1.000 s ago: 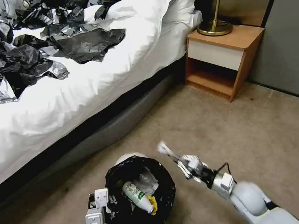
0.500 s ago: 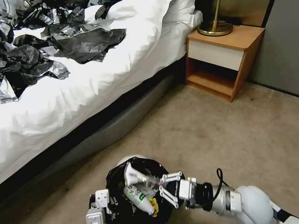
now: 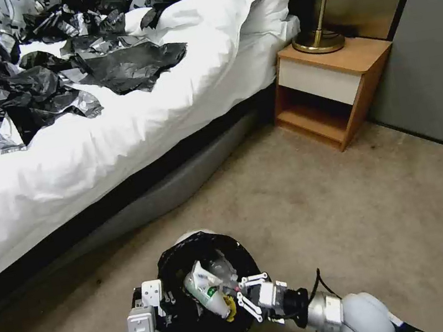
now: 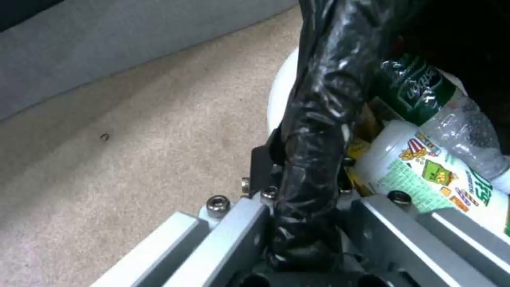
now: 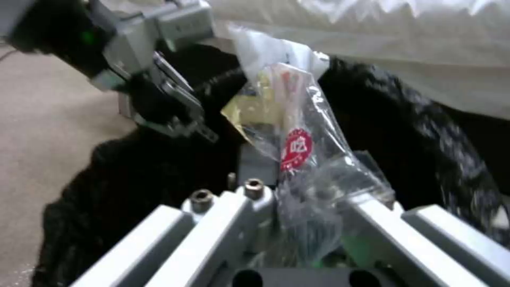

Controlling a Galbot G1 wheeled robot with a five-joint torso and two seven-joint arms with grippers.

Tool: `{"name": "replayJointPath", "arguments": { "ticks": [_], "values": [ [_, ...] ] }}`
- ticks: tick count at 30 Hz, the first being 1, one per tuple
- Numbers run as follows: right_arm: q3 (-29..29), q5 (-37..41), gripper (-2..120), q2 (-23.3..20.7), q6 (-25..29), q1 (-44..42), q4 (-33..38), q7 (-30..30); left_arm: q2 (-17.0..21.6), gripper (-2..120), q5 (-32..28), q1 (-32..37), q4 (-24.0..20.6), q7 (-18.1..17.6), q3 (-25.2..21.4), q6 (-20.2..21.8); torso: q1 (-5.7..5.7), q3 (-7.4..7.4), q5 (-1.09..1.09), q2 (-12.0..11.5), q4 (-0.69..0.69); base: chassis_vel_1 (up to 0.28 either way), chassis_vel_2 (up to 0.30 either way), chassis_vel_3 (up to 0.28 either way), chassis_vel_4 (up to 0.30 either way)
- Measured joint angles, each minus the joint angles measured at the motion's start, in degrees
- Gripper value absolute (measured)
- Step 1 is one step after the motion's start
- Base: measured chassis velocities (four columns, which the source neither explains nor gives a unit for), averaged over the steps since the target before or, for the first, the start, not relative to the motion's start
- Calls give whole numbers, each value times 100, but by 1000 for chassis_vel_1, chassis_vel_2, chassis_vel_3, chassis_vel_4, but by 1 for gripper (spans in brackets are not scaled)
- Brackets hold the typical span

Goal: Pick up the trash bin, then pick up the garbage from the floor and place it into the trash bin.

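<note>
The bed [image 3: 113, 121], strewn with crumpled black plastic [image 3: 39, 77], is seen well beyond the trash bin [image 3: 211, 296], with the nightstand [image 3: 332, 86] and its lamp [image 3: 322, 21] beyond the bin and to the right, and bare carpet [image 3: 381, 219] lies between them and the bin. The bin itself, white-walled and lined with a crinkled black bag [image 4: 313, 119] folded over the rim, is placed at the foot of the head view, between the two arms.

The bin appears to be held at its near left rim so that its mouth is kept steady and open for dropping. The left gripper [image 3: 162, 301] is clamped on that rim: in the left wrist view one finger is seen outside the wall and one inside, with the bag-covered edge pinched between. The left forearm is stretched forward to the rim from the robot's side.

The right arm is bent across from the bin's right side, its wrist levelled so that the right gripper [image 3: 236, 293] is pointed inward over the mouth. A clear plastic wrapper [image 5: 292, 131] with a red round mark is between its fingers above the bin's contents, and is being let go as the gripper starts to open.

Inside the bin, green-and-white-labelled bottles [image 4: 436, 175] and a yellow scrap [image 3: 227, 303] are already lying, directly under the wrapper.
</note>
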Motion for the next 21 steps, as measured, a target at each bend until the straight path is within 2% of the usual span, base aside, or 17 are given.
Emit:
{"name": "replayJointPath", "arguments": {
  "ticks": [3, 4, 10, 12, 20, 21],
  "values": [
    [-6, -14, 20, 40, -16, 44, -101, 72, -7, 0, 3, 6, -29, -1, 1, -3, 0, 0, -1, 0, 0, 0, 0, 0, 0],
    [-6, -14, 20, 40, -16, 44, -101, 72, -7, 0, 3, 6, -29, -1, 1, -3, 0, 0, -1, 0, 0, 0, 0, 0, 0],
    [41, -33, 43, 31, -18, 54, -155, 101, -28, 0, 36, 9, -29, 6, 33, -12, 0, 0, -1, 0, 0, 0, 0, 0, 0],
    [49, -35, 47, 30, -18, 47, -154, 101, -28, 0, 39, 9, -29, 7, 36, -13, 0, 0, -1, 0, 0, 0, 0, 0, 0],
    [95, -42, 80, -12, -34, -12, -86, 107, -23, 0, 60, 6, -15, 8, 51, -26, 0, 0, 0, 0, 0, 0, 0, 0, 0],
    [95, -42, 80, -12, -34, -12, -86, 107, -23, 0, 60, 6, -15, 8, 51, -26, 0, 0, 0, 0, 0, 0, 0, 0, 0]
  ]
}}
